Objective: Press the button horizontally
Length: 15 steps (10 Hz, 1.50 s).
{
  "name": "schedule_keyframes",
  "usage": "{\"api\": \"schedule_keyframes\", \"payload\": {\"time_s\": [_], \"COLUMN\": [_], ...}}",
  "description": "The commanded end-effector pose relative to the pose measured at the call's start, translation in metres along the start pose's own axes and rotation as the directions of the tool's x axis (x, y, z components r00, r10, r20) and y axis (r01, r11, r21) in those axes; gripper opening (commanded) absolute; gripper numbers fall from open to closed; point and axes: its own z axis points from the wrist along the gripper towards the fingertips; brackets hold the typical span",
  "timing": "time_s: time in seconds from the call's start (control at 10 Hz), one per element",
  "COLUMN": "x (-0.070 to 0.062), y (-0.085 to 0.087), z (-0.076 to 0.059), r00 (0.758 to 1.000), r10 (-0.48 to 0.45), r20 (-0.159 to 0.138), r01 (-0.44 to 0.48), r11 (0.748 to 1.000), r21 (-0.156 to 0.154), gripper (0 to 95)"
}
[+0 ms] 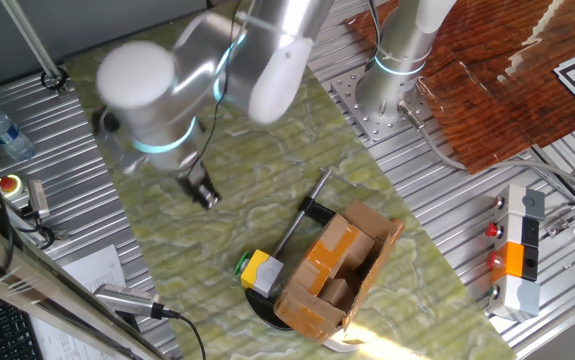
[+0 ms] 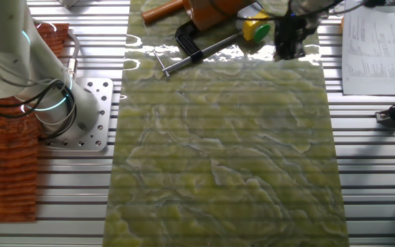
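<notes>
Green marbled mat [image 2: 224,158], jaws' [image 1: 204,193] opening unclear, apart from button [image 1: 243,265]

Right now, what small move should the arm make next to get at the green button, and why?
Probably lower and ease the gripper sideways toward the green button. It sits apart from it, up and left in one fixed view, and the button faces out sideways from the yellow box, so a level push suits it.
</notes>
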Motion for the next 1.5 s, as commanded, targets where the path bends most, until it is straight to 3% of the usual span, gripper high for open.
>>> {"api": "schedule_keyframes", "payload": {"time_s": [0.1,0.2,0.5,0.9,1.1,1.2,1.5], "x": [-0.012,-0.012,-0.011,-0.011,-0.011,-0.011,-0.011], "y": [0.006,0.006,0.010,0.011,0.011,0.011,0.012], "z": [0.018,0.025,0.029,0.029,0.029,0.029,0.028], "r00": [1.000,1.000,1.000,0.998,0.999,0.999,0.999], "r10": [0.002,-0.006,-0.030,0.056,0.048,0.039,0.032], "r20": [0.001,0.010,-0.008,0.003,0.003,-0.010,0.020], "r01": [-0.002,0.006,0.030,-0.056,-0.047,-0.039,-0.030], "r11": [1.000,1.000,1.000,0.998,0.998,0.999,0.996], "r21": [-0.001,0.000,-0.003,-0.010,-0.032,-0.034,-0.089], "gripper": [0.0,0.0,0.0,0.0,0.0,0.0,0.0]}}
